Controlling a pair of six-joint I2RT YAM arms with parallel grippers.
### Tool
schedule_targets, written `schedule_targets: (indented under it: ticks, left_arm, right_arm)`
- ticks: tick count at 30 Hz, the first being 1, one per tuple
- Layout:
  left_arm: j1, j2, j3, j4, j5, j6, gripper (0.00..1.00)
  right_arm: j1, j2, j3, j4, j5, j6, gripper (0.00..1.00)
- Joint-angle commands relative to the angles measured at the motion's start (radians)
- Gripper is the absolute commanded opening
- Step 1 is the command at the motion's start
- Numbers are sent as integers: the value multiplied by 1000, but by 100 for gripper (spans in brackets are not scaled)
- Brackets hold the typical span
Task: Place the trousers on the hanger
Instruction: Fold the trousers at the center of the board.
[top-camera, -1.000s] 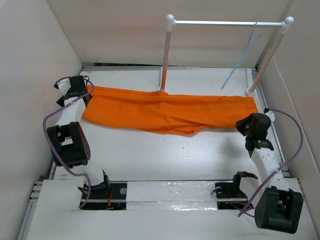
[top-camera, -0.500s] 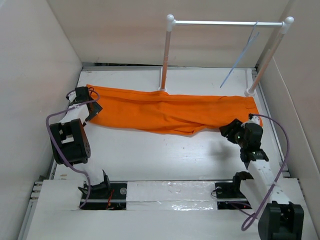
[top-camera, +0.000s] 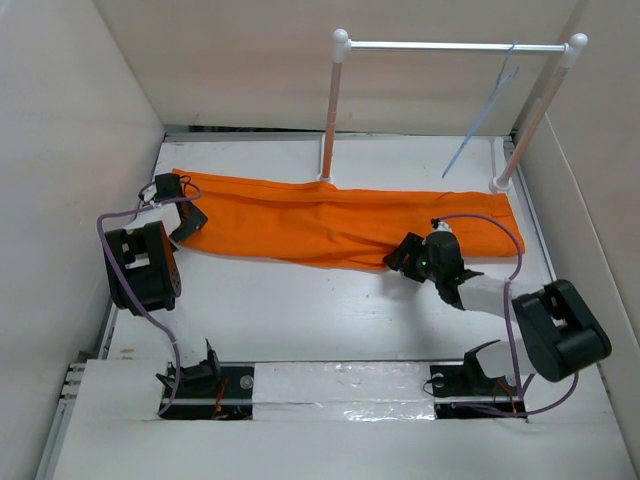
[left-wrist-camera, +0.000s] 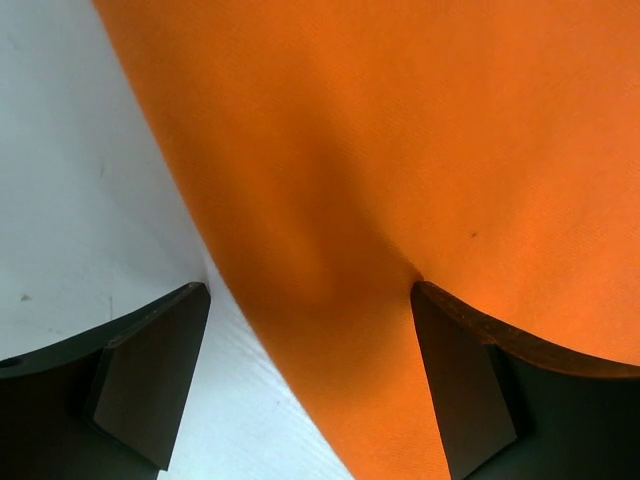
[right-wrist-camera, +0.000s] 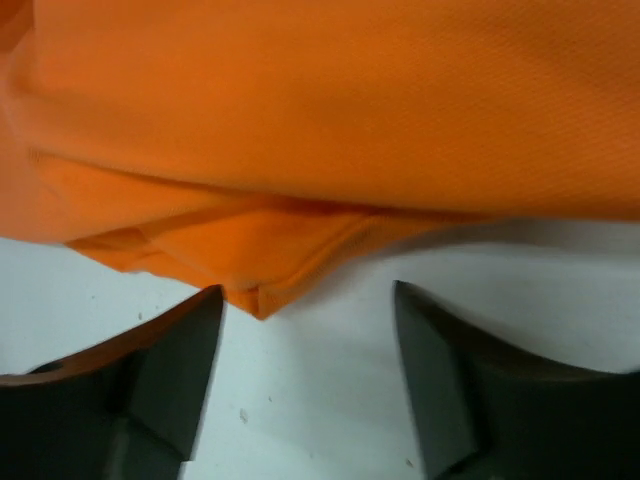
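Swinging in from the 3 o'clock edge of the table, the right gripper (top-camera: 403, 254) is now sitting near the middle, at the near edge of the trousers (top-camera: 330, 220); the left gripper (top-camera: 186, 214) is barely shifting at the cloth's 9 o'clock end. Both pairs of jaws are standing wide apart and gripping nothing.

From the right wrist, the right gripper (right-wrist-camera: 308, 335) is framing a folded corner of the trousers (right-wrist-camera: 350, 100) that is pointing toward 6 o'clock, just short of the fingers, with bare white surface under them. From the left wrist, the left gripper (left-wrist-camera: 310, 330) is straddling the cloth's edge: the trousers (left-wrist-camera: 450, 150) are filling the gap from 12 o'clock down, and one finger is lying over the orange.

Only the overhead camera is showing the rest. The trousers are lying flat across the white table (top-camera: 300, 310), from 9 to 3 o'clock. At 1 o'clock the hanger (top-camera: 485, 112) is hanging tilted from the white rack (top-camera: 450, 45). Plain pale walls (top-camera: 60, 150) are boxing in the table.
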Motion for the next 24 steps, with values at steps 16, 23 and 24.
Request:
schedule_targets:
  ticks: [16, 23, 24]
  left_arm:
    - [7, 21, 67, -75, -217, 40, 0]
    - [7, -142, -82, -109, -330, 54, 0]
    - [7, -152, -100, -130, -339, 49, 0]
  right_arm:
    - [181, -242, -147, -47, 190, 109, 0]
    - [359, -667, -242, -397, 244, 168, 0]
    - [376, -713, -250, -476, 245, 178, 0]
